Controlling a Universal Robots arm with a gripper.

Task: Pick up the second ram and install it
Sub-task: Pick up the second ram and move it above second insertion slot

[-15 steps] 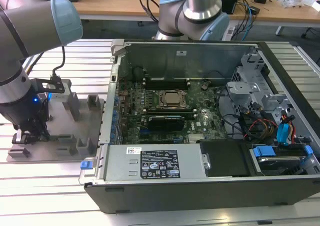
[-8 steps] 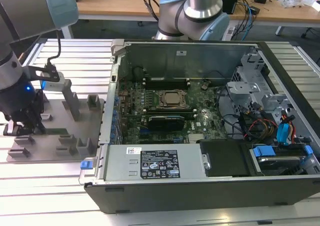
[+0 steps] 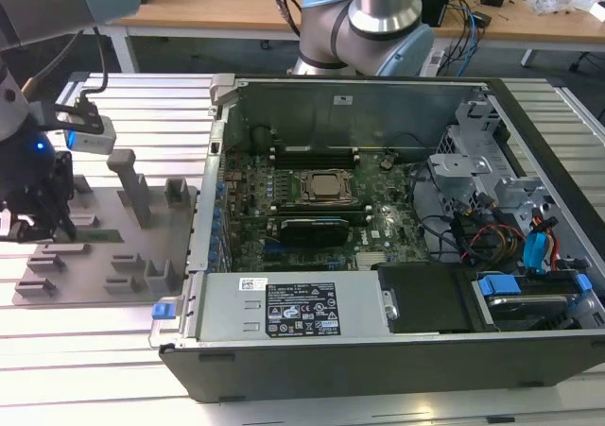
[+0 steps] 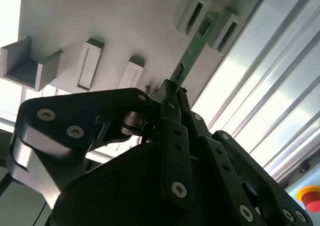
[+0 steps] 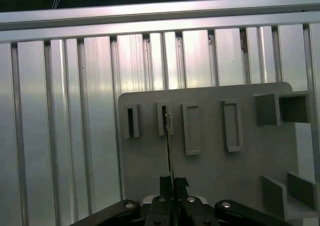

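Pinching the second ram (image 4: 195,44) endwise, both fingers (image 4: 170,117).

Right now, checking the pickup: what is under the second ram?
The gray holder plate, above which the second ram is held on edge. The gripper, shut on its near end, hides that.

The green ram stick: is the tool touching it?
Touching. In the second wrist view the tool pinches one end of the green ram stick, with no gap showing between them.
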